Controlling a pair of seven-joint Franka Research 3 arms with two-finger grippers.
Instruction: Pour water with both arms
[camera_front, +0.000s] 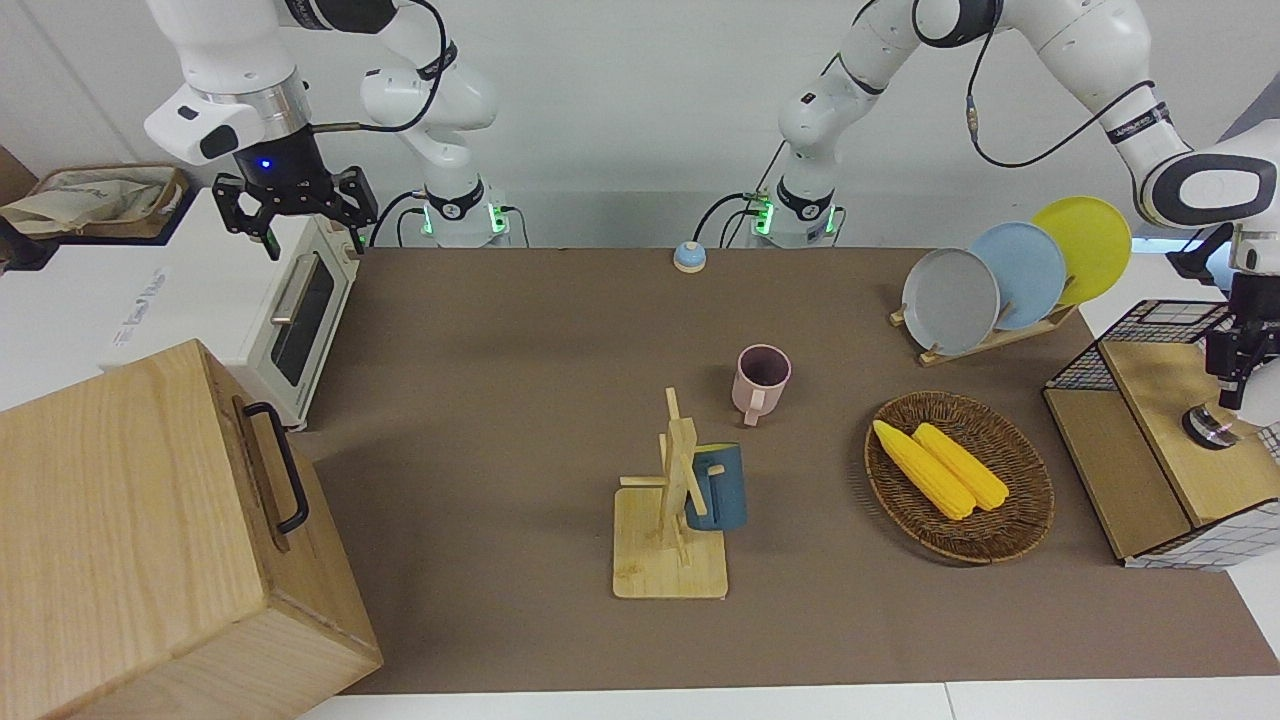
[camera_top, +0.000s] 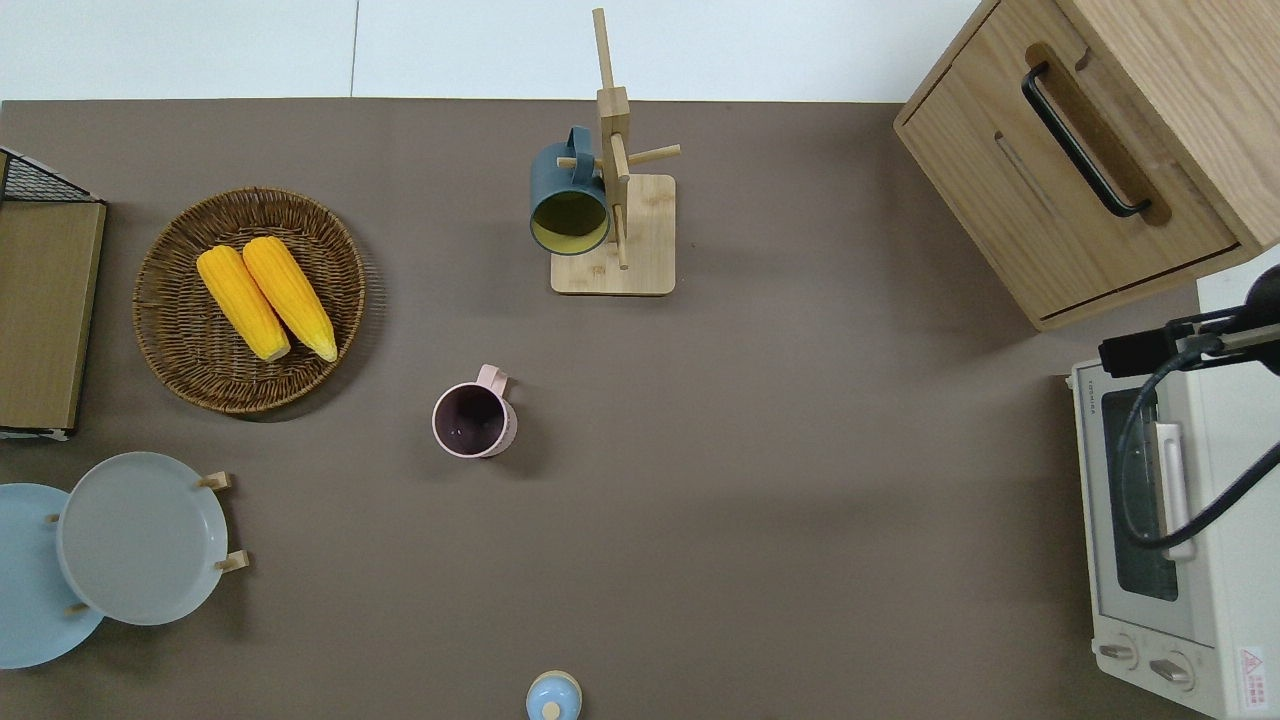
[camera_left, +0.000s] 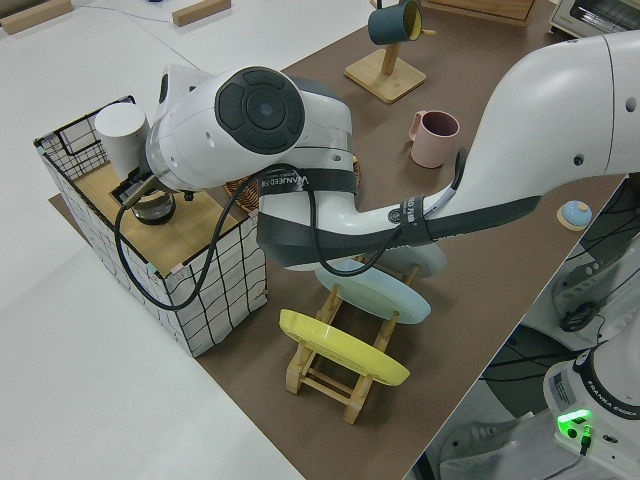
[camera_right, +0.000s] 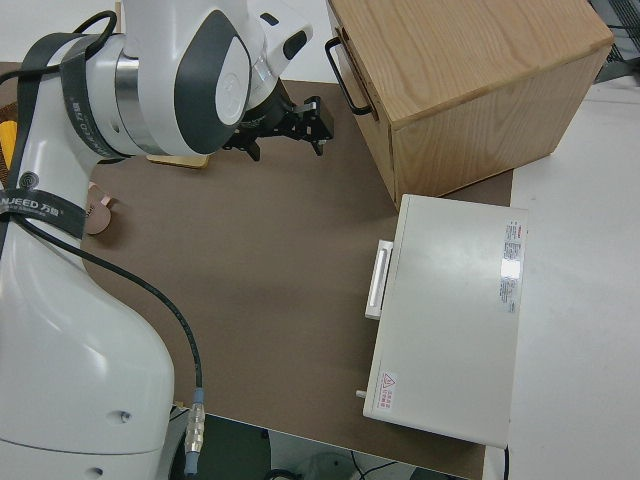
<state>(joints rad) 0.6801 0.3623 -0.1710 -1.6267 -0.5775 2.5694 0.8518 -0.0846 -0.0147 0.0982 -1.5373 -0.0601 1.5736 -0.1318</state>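
Observation:
My left gripper (camera_front: 1235, 385) hangs over the wooden shelf of a wire rack (camera_front: 1150, 320) at the left arm's end of the table, gripping a white cylinder with a metal base (camera_front: 1210, 425) (camera_left: 155, 207). My right gripper (camera_front: 297, 215) (camera_right: 285, 128) is up in the air by the toaster oven (camera_front: 300, 300), open and holding nothing. A pink mug (camera_front: 762, 380) (camera_top: 473, 420) stands upright mid-table. A blue mug (camera_front: 718, 487) (camera_top: 570, 205) hangs on a wooden mug tree (camera_top: 640, 270). Water is out of view.
A wicker basket (camera_front: 1020, 520) holds two corn cobs (camera_front: 940, 470). Three plates (camera_front: 950, 300) stand in a wooden rack close to the left arm. A wooden cabinet (camera_front: 130, 530) sits at the right arm's end, farther from the robots than the oven. A small bell (camera_front: 689, 257) lies near the arm bases.

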